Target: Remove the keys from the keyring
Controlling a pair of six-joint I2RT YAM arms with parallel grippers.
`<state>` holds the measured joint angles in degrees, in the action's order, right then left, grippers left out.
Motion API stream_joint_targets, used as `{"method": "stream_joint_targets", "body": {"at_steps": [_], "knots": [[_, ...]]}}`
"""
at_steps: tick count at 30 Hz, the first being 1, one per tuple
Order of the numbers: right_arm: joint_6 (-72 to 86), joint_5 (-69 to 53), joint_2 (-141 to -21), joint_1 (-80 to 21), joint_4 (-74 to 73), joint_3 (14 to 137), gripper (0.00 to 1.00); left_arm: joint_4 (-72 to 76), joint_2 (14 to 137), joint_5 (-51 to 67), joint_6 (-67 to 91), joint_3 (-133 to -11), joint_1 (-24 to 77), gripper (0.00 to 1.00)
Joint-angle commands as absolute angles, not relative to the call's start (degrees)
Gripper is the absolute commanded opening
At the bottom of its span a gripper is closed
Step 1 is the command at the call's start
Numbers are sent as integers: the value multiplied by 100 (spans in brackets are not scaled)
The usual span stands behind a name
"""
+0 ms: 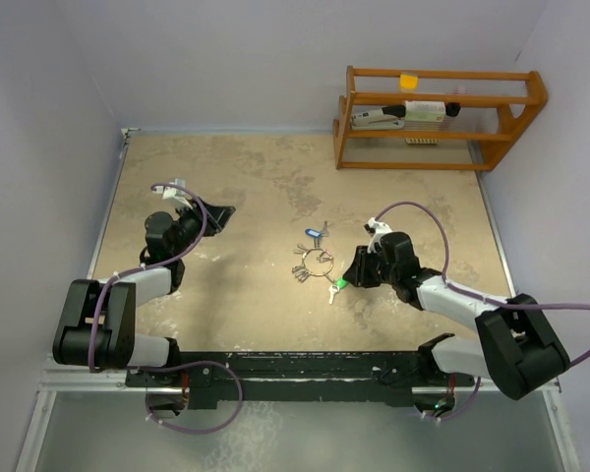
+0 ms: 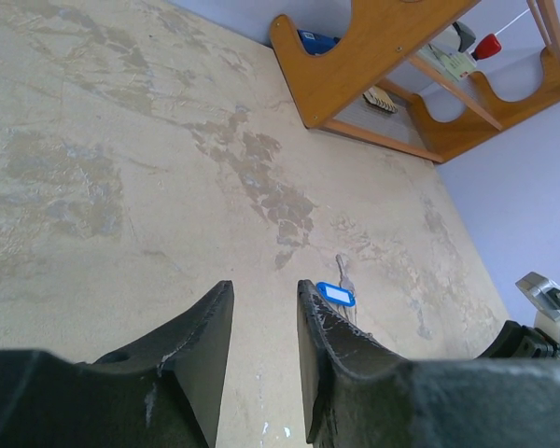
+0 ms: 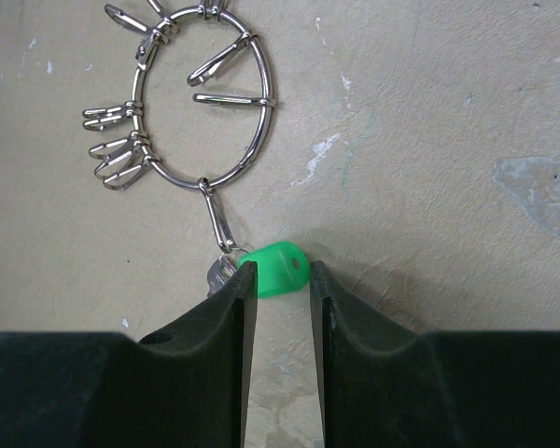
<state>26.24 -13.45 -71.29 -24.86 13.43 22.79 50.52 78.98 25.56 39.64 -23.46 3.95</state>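
Observation:
The keyring (image 1: pixel 318 262) lies mid-table, a silver wire ring (image 3: pixel 250 157) with several small snap clips on it. A blue-headed key (image 1: pixel 313 234) lies at its far side and shows in the left wrist view (image 2: pixel 336 294). The green-headed key (image 1: pixel 340 284) hangs off a clip at the ring's near side. My right gripper (image 1: pixel 352 275) is low over the table. Its jaws (image 3: pixel 282 273) stand either side of the green head (image 3: pixel 278 269), slightly apart, with a silver key (image 3: pixel 219 273) beside the left finger. My left gripper (image 1: pixel 219 210) is open and empty, well left of the ring (image 2: pixel 264 291).
A wooden rack (image 1: pixel 438 118) stands at the back right with a bottle and small items on it; it also shows in the left wrist view (image 2: pixel 392 65). Grey walls close in the table on the left, back and right.

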Motion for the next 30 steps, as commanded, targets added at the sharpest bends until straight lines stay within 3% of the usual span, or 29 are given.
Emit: {"method": "stream_joint_targets", "body": {"at_steps": [1, 14, 22, 30], "knots": [[2768, -1571, -7203, -2536, 1685, 2233, 31, 5229, 7726, 2464, 3836, -2380, 456, 31], [2759, -1505, -7269, -2564, 1649, 2217, 32, 5133, 7673, 2391, 3753, -2364, 488, 32], [2751, -1429, -7423, -2584, 1803, 2171, 42, 5089, 7647, 2412, 3718, -2372, 512, 31], [2777, -1450, -7557, -2602, 1904, 2191, 38, 5055, 7655, 2374, 3690, -2382, 527, 31]]}}
